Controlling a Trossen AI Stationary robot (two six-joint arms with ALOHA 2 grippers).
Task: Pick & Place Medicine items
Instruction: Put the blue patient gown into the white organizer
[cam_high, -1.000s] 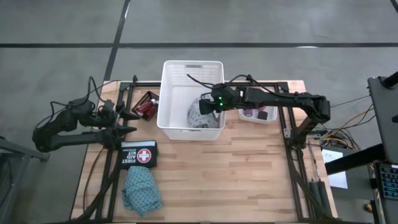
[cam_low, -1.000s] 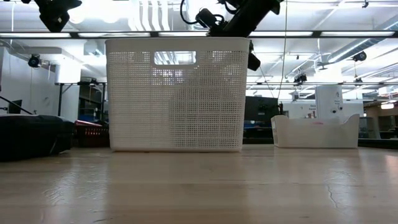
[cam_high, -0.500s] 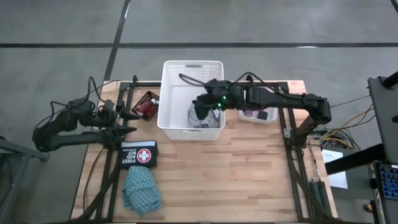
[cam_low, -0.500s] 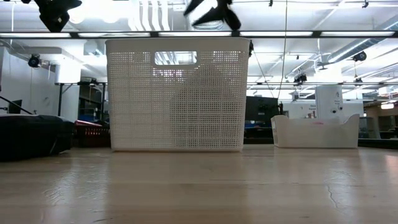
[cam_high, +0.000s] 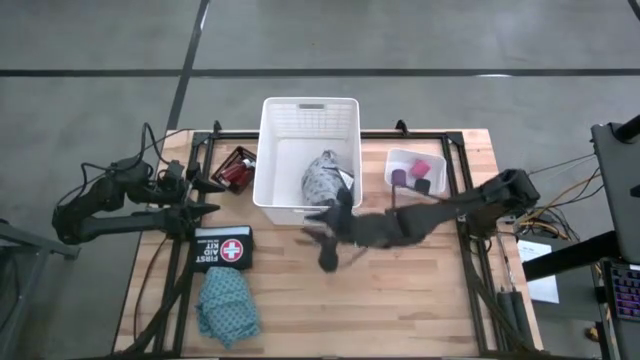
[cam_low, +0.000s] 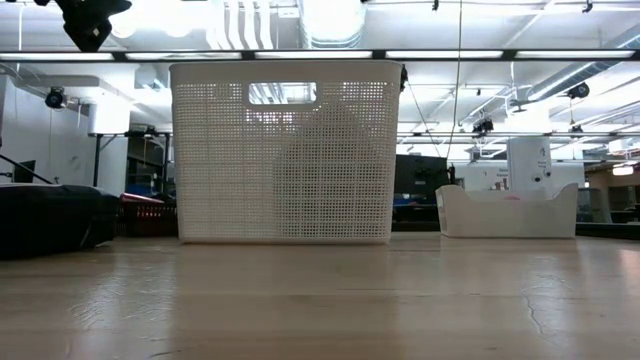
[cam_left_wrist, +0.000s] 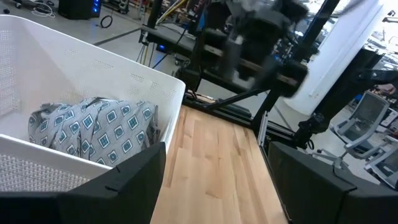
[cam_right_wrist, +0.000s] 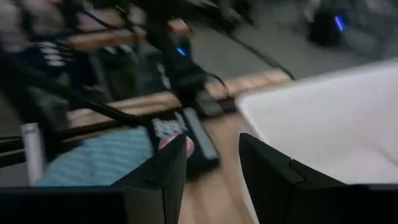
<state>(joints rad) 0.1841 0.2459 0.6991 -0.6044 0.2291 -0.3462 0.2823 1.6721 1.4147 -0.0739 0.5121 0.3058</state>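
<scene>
The grey cloth (cam_high: 322, 180) is lying inside the white basket (cam_high: 272, 150), a crumpled heap patterned with teal diamonds, so that placement is judged done. The right gripper (cam_high: 330, 240) is being carried high over the bare table (cam_high: 400, 290) in front of the basket, blurred with speed; its fingers (cam_right_wrist: 171, 165) are being held apart with nothing between them.

The next pick is probably the teal cloth (cam_high: 228, 305), which is lying rumpled near the table's front left corner, just beside the black first aid kit (cam_high: 223, 247). For that, the gripper is going to have to be brought down onto a raised fold and closed on soft fabric.

The red bottles (cam_high: 237, 168) are sitting to the left of the basket, and the small rolls are resting in the small white tray (cam_high: 400, 160) to its right. The left gripper (cam_high: 205, 185) is being kept waiting at the table's left edge, fingers spread and empty.
</scene>
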